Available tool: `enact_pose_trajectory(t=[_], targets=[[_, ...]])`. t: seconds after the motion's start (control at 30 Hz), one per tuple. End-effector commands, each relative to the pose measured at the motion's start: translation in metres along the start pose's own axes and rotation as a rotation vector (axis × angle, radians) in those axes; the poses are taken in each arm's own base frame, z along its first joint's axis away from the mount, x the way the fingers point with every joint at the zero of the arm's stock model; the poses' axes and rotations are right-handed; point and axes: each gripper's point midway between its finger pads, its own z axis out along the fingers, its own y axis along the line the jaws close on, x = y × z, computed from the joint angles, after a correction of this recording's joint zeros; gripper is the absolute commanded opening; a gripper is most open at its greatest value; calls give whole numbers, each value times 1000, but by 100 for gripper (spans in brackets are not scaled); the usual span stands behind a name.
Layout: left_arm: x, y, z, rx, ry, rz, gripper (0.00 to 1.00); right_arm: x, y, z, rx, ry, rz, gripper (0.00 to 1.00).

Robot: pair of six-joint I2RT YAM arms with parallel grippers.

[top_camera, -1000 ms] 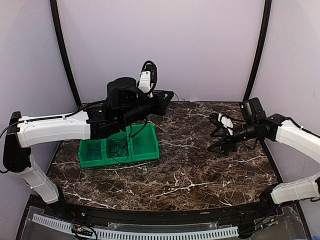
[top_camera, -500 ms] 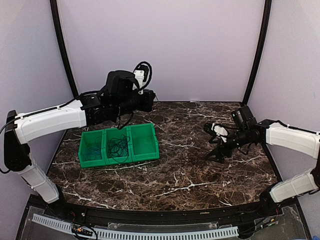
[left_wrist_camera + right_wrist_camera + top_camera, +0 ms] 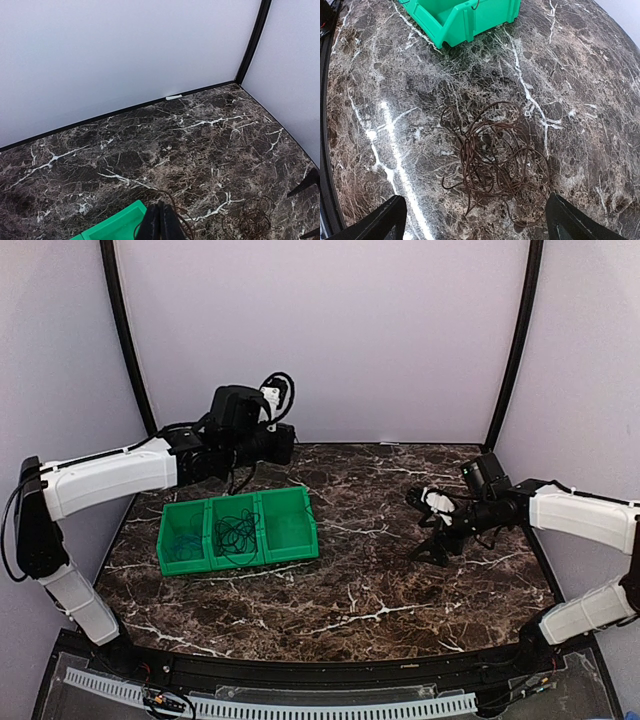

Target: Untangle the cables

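Found right gripper (image 3: 477, 222) wide open, empty, over brown tangle (image 3: 497, 160) at 3 o'clock; left gripper (image 3: 160, 221) pinched on brown cable (image 3: 237, 528) above bin (image 3: 290, 550), 10 o'clock. Advise pinching one outer loop.

Things counted, kind by kind

On the dark marbled table (image 3: 380, 590), one green plastic three-compartment bin (image 3: 290, 550) is seen. Three cable bundles are counted: one brown wire tangle (image 3: 497, 157), one black coiled cable (image 3: 236, 530) and one bluish cable bundle. Whether the one thin dark strand (image 3: 244, 478) is a fourth cable cannot be told. Two hands are counted: left hand (image 3: 160, 222) and right hand (image 3: 477, 222).
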Motion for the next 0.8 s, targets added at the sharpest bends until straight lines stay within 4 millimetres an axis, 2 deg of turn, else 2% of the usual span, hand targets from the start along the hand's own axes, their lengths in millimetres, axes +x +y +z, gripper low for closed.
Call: enact_pose_trajectory(t=[0.0,0.2,0.53,0.67,0.77], targets=[[-27,-10,-27,83,-68,7,0,-1,-4,2,13,-8,-13,99],[-22,11,-29,-32,-43,69,0,-1,-4,3,10,-4,-13,99],[-8,14,-30,-31,-12,35,0,1,-3,5,1,3,-10,99],[14,29,-15,-110,54,76,0,1,-2,5,-1,5,-12,99],[41,40,0,-169,126,120,0,2,-2,5,0,6,-13,99]])
